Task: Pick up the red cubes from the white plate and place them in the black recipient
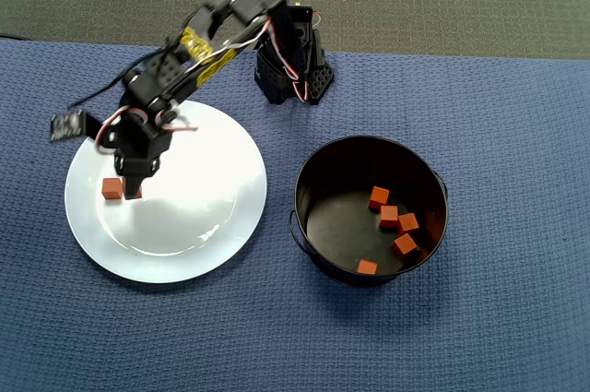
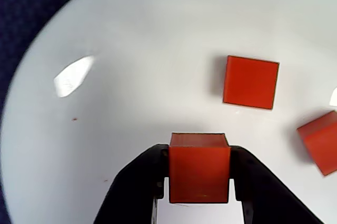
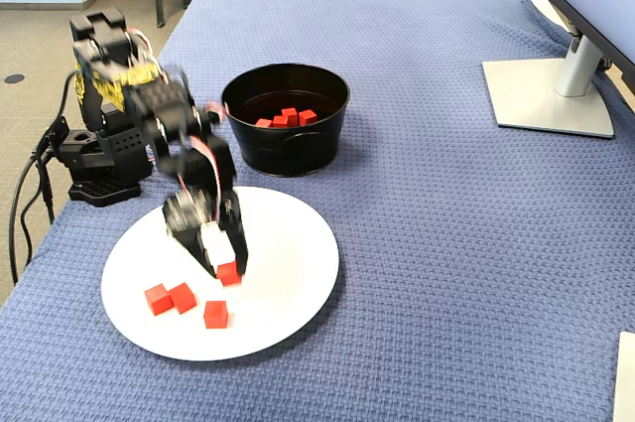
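Reaching down over the white plate (image 3: 298, 283) from the base at the cloth's edge, arm bent at the elbow, gripper (image 3: 229, 274) pointing nearly straight down at the plate. Clamped on one red cube (image 2: 199, 175), jaws pressed on its two sides, clear as day in the wrist view. Can't really tell whether that cube is lifted or resting on the plate.

Wrist view also catches two loose cubes: one (image 2: 251, 82) just beyond the held one, another (image 2: 321, 142) cut off at the right edge. Fixed view gives the fuller count: three loose cubes on the plate, a touching pair (image 3: 171, 298) plus a single (image 3: 215, 314) just beside. Overhead hides most of that under the arm, only one loose cube (image 1: 112, 188) clearly visible.

Overhead makes up for it with the black pot (image 1: 313, 171) to the right of the plate, five cubes (image 1: 389, 218) inside on the bottom. Fixed view only shows a red cluster in there, count unclear.
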Controlling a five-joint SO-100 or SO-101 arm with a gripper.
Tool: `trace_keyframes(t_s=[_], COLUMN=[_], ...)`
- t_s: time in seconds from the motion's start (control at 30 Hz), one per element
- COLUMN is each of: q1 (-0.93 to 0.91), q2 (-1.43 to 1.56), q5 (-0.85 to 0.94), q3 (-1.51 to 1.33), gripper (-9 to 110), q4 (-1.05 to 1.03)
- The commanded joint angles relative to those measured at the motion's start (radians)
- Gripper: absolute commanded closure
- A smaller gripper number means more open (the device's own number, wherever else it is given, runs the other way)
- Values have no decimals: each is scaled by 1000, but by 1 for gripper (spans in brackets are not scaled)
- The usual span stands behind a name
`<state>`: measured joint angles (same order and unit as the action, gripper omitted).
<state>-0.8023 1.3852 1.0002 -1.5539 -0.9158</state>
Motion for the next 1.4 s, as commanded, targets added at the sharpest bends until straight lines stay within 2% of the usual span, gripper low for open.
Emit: trace_keyframes(t_s=[0.0,0.23,0.43,0.6,0.67,0.8,0.9,1.07,1.37], q1=[94,436,815,1060,1106,1032,919,681,202], q2=[275,598,606,555,555,569,565,571,371], q5=[-219,-574,-782,-782,-726,-634,-561,-339,-9], q3=[-8,-114,-135,-183,-192,-141,-86,-72,-158], gripper=[101,102,101,65,61,55,54,53,54], q4=[-86,-152,-281,-310,-331,-365,-396,-391,-86])
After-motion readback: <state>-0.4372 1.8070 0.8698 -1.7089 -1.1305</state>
